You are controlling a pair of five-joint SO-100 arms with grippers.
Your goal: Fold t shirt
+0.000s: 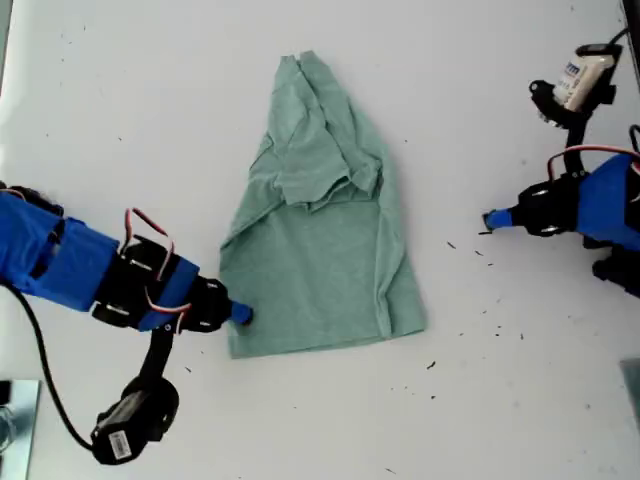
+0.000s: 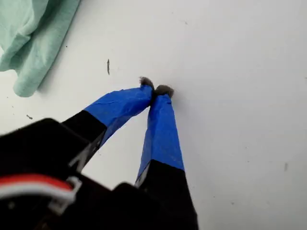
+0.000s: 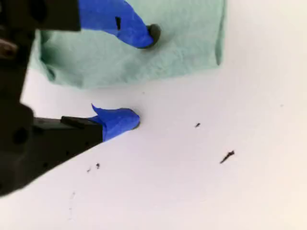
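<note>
The pale green t shirt (image 1: 320,230) lies crumpled lengthwise in the middle of the white table (image 1: 480,400), with folds bunched across its upper half and a flatter lower hem. My second gripper (image 1: 240,314) is open at the hem corner on the exterior view's left. In the second wrist view one fingertip (image 3: 152,33) is over the t shirt (image 3: 182,43) and the other (image 3: 132,122) over bare table beside the hem edge. My first gripper (image 1: 490,219) is shut on nothing, over bare table toward the exterior view's right, apart from the t shirt (image 2: 33,43).
Small dark specks (image 1: 432,366) dot the table around the shirt. A white-and-black camera module (image 1: 575,85) sits at the exterior view's upper right. A shiny object (image 1: 12,415) shows at the exterior view's lower left edge.
</note>
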